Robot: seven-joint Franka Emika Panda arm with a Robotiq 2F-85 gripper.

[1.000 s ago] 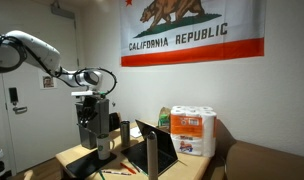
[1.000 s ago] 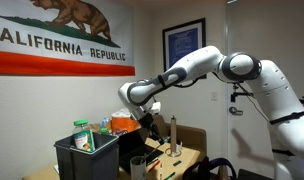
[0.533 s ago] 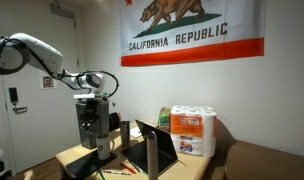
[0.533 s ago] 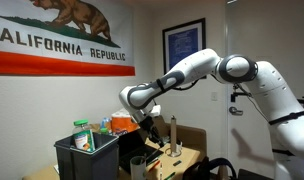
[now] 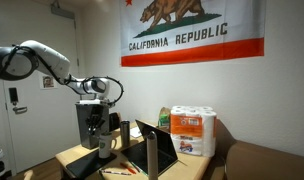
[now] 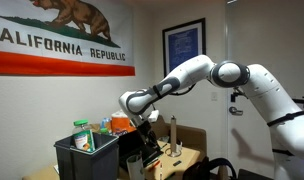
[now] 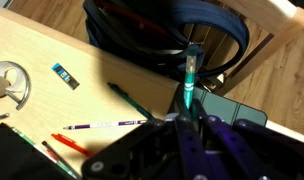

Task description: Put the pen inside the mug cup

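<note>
In the wrist view my gripper [image 7: 189, 120] is shut on a green pen [image 7: 190, 85] that sticks out past the fingertips. An upright post with a metal ring base stands on the wooden table at the far left of that view, well off to the side of the pen tip. In both exterior views the gripper [image 5: 92, 132] [image 6: 148, 152] hangs low over the table, pointing down. I can pick out the mug in the exterior views.
Loose pens lie on the table: a red one [image 7: 77, 143], a white-purple one [image 7: 107, 125] and a green one [image 7: 127, 100]. An open laptop [image 5: 157, 150], a dark tumbler [image 5: 124, 132] [image 6: 174, 135], a paper towel pack [image 5: 195, 130], a black bin [image 6: 87, 158] and a backpack [image 7: 162, 30] stand nearby.
The arm has lowered the gripper with the pen toward the table.
</note>
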